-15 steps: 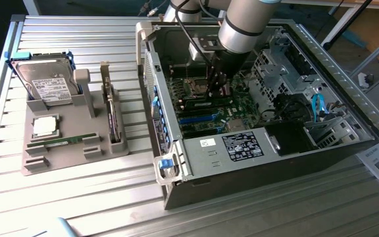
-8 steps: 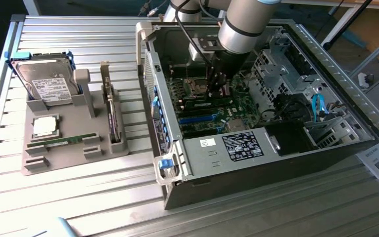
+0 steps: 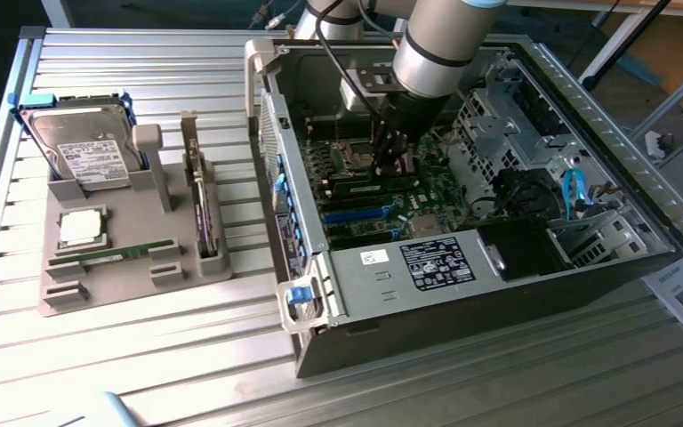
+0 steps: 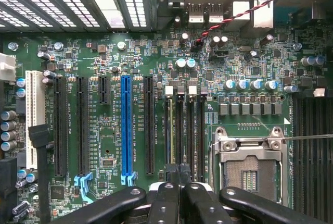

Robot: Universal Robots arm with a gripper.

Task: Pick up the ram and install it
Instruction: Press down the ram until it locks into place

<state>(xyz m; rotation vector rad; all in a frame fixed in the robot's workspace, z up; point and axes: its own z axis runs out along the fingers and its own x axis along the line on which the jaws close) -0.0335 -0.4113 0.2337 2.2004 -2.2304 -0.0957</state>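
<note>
The arm (image 3: 443, 44) is a thick silver-grey tube ringed by a dark band, with a black cable running alongside it. Below sits a black wrist block, narrowing to the black gripper (image 3: 387, 151). From the wrist view, the gripper (image 4: 178, 195) shows glossy black curved linkages fastened with round silver screws.

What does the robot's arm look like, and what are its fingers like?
The arm is a thick, round, silver-grey tube with a black ring around it and a black cable running beside it. Lower down it turns into a black wrist part. The gripper is black too, with smooth, rounded black fingers dotted with small silver screws.
</note>
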